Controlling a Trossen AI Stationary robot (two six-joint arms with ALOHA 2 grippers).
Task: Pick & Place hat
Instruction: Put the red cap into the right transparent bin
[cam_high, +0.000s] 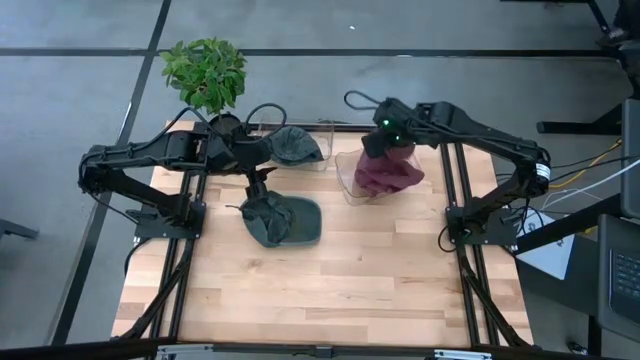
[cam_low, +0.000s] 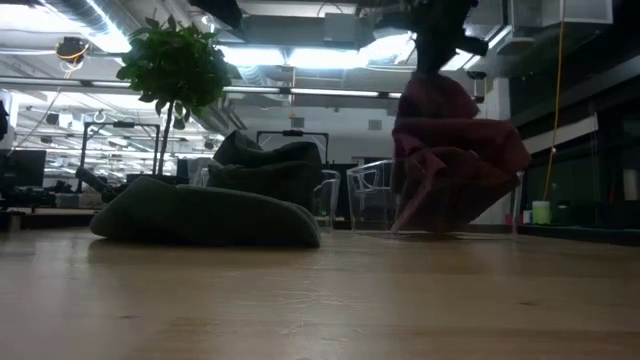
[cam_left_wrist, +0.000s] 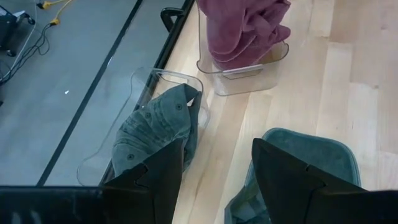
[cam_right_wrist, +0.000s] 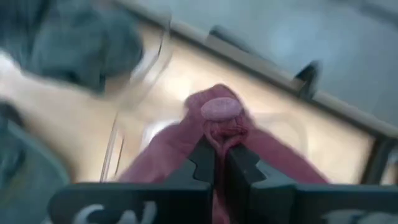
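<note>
Over the far edge of the light wooden table (cam_high: 330, 280), right of its middle, the right gripper (cam_right_wrist: 219, 163) is clenched on the crown of a soft maroon fabric hat (cam_high: 388, 172). The hat hangs from the fingers, its lower folds inside a clear plastic bin (cam_high: 347, 178) that stands at that far edge. Seen from table height, the cloth droops into the bin's walls.

Left of it along the same edge, a second clear plastic bin (cam_left_wrist: 163, 81) holds a grey-green cloth hat (cam_high: 296, 145). Nearer the table's middle, another grey-green brimmed hat (cam_high: 283, 221) lies flat on the wood. The left gripper (cam_left_wrist: 214, 168) hovers above this hat, its fingers parted and holding nothing.

A leafy green potted plant (cam_high: 206, 74) stands at the far left corner.
</note>
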